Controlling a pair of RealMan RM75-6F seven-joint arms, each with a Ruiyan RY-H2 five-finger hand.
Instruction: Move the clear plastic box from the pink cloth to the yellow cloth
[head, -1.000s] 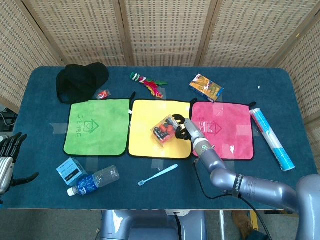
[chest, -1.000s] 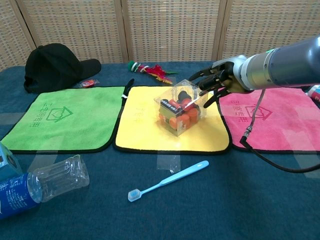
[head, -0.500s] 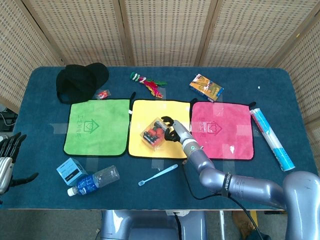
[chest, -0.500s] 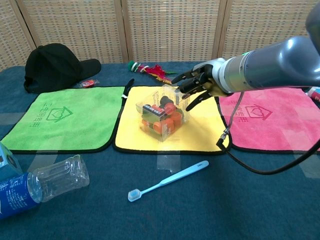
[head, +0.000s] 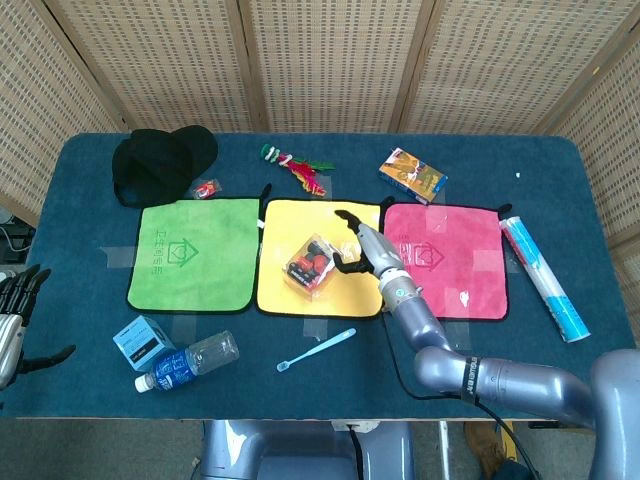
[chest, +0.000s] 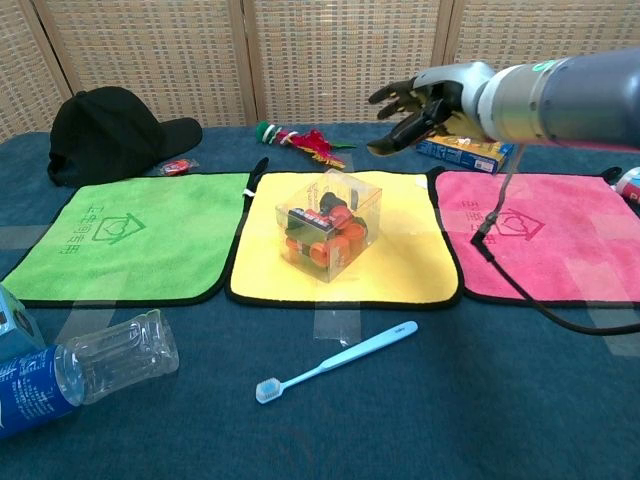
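The clear plastic box (chest: 327, 225) sits on the yellow cloth (chest: 270, 255), near its middle, and the pink cloth (chest: 560, 240) beside it is bare — the move looks done. The right hand (chest: 420, 100) hovers above the yellow cloth, fingers spread, holding nothing. The left hand (head: 12, 315) hovers over the bench's edge — empty, fingers apart.

My right hand (chest: 425, 100) is grey with black fingers on a silver arm (chest: 560, 95); a black cable (chest: 520, 280) dangles.
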